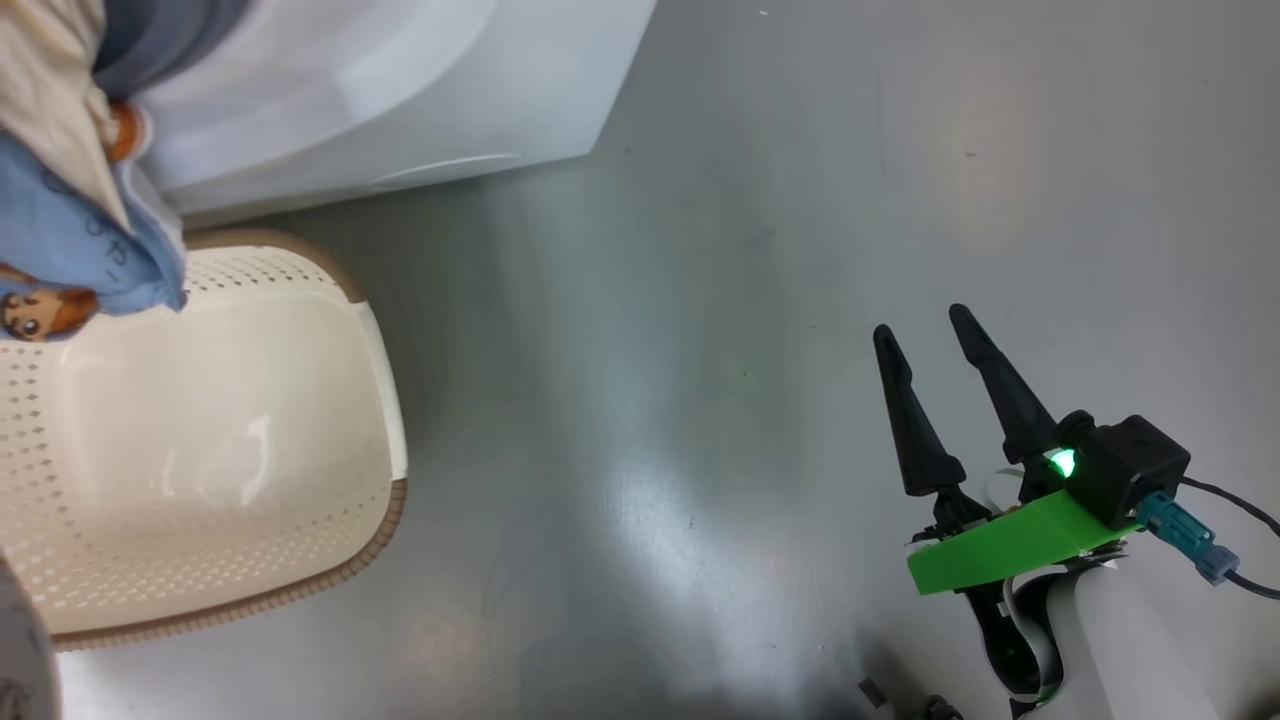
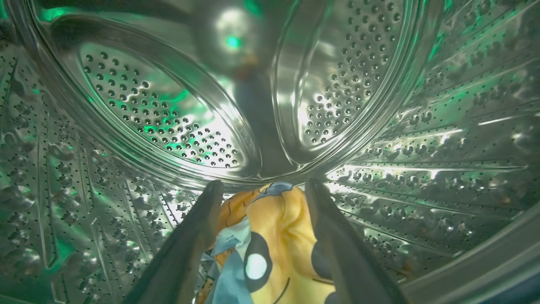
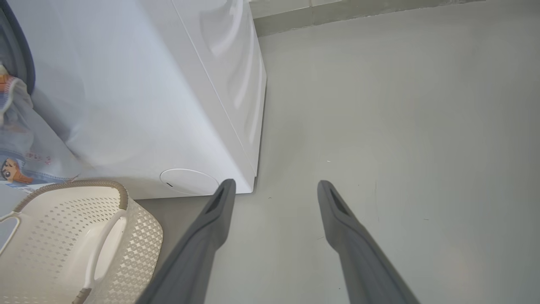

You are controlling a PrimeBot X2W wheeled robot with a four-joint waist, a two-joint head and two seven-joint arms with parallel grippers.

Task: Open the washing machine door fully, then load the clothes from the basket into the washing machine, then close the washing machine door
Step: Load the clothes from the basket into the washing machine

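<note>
Where the left tool [image 2: 265,184] sits: deep inside the steel perforated drum [image 2: 168,126] of the big white front-loading washing machine [image 1: 400,90], its two long dark fingers pointing at the drum's back wall.
State of the left tool: fingers spread wide, gripping nothing; a soft orange garment [image 2: 278,236] with dark and pale blue cartoon patches lies bunched in the gap between them, on the drum's lower wall.
Contact with the orange garment: the cloth reaches both fingers' inner sides; whether it presses on them I cannot tell.
State of the right tool [image 1: 923,324]: spread wide with nothing between its fingers.
Place of the right tool: over the grey floor [image 1: 700,300], off the washing machine's front corner and well apart from the basket.
Right wrist: carries a bright green plastic bracket [image 1: 1010,550] and a lit green lamp [image 1: 1062,462].
Place of the small rectangular cream plastic basket [image 1: 200,560] with perforated sides and brown woven-look rim: on the floor at the foot of the washing machine's front, just beside it; its smooth inner bottom shows bare.
Place of the light blue garment [image 1: 70,240] with a cartoon print: hangs down the washing machine's front, its lower end over the basket's far edge; whether it touches the rim I cannot tell.
Place of the cream fabric [image 1: 50,90]: bunched just above the light blue garment.
</note>
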